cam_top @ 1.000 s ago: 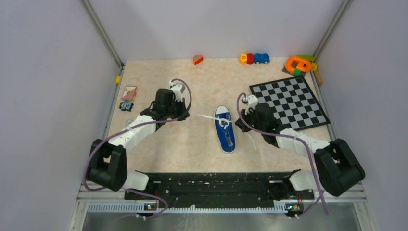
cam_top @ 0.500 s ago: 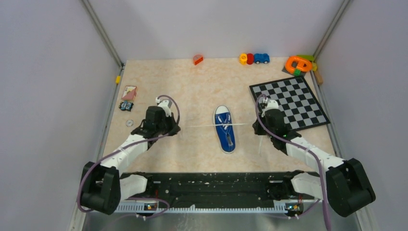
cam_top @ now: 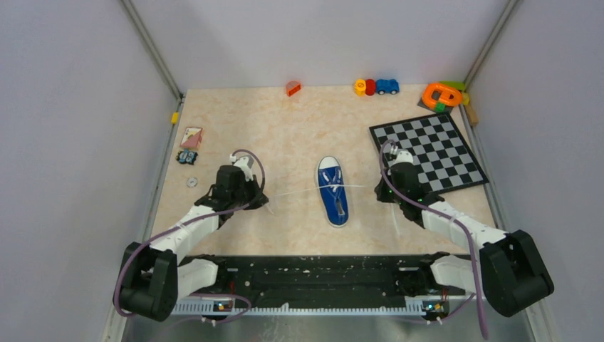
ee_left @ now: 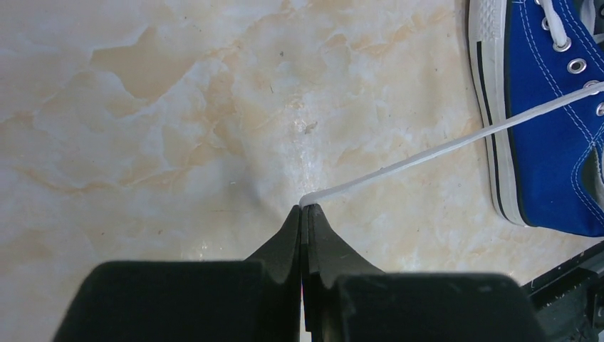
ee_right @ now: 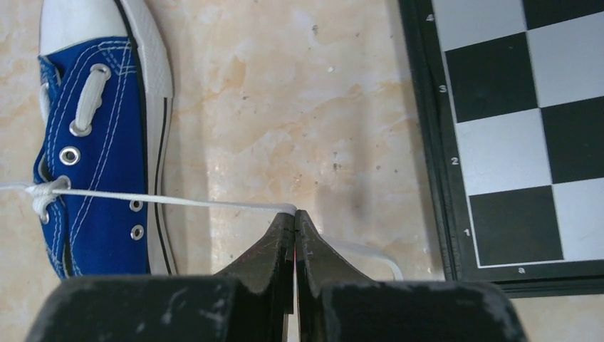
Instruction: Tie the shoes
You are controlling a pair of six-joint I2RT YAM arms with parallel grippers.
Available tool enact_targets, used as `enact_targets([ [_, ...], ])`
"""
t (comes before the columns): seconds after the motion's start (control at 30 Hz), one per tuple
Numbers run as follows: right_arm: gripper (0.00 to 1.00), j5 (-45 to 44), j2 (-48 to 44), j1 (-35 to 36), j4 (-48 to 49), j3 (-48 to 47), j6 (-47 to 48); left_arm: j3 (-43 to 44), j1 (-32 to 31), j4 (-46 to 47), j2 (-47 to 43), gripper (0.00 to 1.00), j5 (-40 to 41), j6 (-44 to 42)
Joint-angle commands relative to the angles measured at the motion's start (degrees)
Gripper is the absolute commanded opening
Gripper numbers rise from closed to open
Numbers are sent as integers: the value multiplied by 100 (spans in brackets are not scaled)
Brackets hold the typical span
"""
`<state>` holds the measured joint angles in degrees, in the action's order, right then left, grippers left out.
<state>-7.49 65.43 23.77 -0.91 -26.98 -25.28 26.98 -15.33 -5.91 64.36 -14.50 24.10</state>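
Sneaker (ee_right: 100, 178) lace (ee_right: 214, 203) knot (ee_right: 43, 191) shows clearest from right wrist.

The left arm (cam_top: 186, 221) and right arm (cam_top: 450, 216) are white tubular links joined by bulky rounded black housings, each trailed by a looping purple-grey cable (cam_top: 251, 155). Both sit on a black mounting rail (cam_top: 313, 274) speckled with white along the table's near edge. The left gripper (ee_left: 305, 208) has matte black fingers (ee_left: 281, 242) tapering to points; the right gripper (ee_right: 294, 212) looks alike, flecked with pale scuffs.
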Motion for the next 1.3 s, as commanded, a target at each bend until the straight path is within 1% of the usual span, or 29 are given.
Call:
enact_targets([
  [0.0, 0, 670, 57, -69, 283, -153, 382, 178, -136, -17, -96, 0, 133, -243],
  [0.03, 0, 716, 32, -68, 315, -162, 418, 287, -243, -124, -99, 0, 298, -293],
  [0.07, 0, 928, -9, -66, 366, -165, 423, 421, -394, -235, -99, 6, 451, -371],
  [0.1, 7, 1036, -96, -67, 416, -165, 444, 564, -550, -356, -91, 15, 641, -434],
  [0.13, 19, 1103, -153, -68, 431, -171, 481, 734, -761, -471, -75, 24, 956, -490],
  [0.17, 25, 1135, -214, -66, 422, -191, 503, 918, -1055, -542, -68, 32, 1317, -596],
  [0.23, 40, 1216, -335, -65, 345, -267, 597, 1174, -1381, -601, -15, 39, 1744, -845],
  [0.27, 43, 1284, -386, -65, 297, -310, 663, 1264, -1442, -571, 21, 41, 1753, -962],
  [0.33, 44, 1400, -488, -58, 195, -390, 746, 1373, -1474, -392, 133, 46, 1541, -1252],
  [0.4, 44, 1516, -580, -63, 112, -457, 825, 1449, -1488, -138, 316, 52, 1028, -1606],
  [0.47, 44, 1608, -671, -57, 108, -519, 881, 1497, -1515, 216, 603, 61, 661, -1928],
  [0.5, 44, 1603, -712, -63, -28, -540, 877, 1521, -1542, 324, 737, 67, 412, -2219],
  [0.53, 44, 1593, -763, -65, -61, -561, 887, 1567, -1561, 380, 871, 68, 217, -2322],
  [0.57, 44, 1582, -801, -58, -81, -569, 900, 1647, -1574, 369, 1009, 68, 167, -2655],
  [0.63, 44, 1580, -871, -58, -109, -588, 920, 1845, -1604, 209, 1241, 68, 218, -2890],
  [0.73, 44, 1551, -912, -63, -169, -600, 943, 2221, -1648, -194, 1571, 70, -101, -3448],
  [0.8, 44, 1521, -918, -60, -202, -598, 953, 2533, -1736, -608, 1830, 69, -221, -3737],
  [0.97, 44, 1418, -1055, -64, -103, -506, 887, 3157, -2063, -1248, 2522, 61, -213, -4135],
  [1.03, 44, 1433, -1103, -58, -85, -499, 876, 3356, -2092, -1388, 2776, 59, -205, -4134],
  [1.1, 44, 1432, -1131, -61, -98, -500, 879, 3663, -2099, -1757, 3093, 58, -302, -4166],
  [1.27, 44, 1400, -1194, -64, -120, -512, 872, 4332, -2208, -2508, 3727, 50, -315, -4332],
])
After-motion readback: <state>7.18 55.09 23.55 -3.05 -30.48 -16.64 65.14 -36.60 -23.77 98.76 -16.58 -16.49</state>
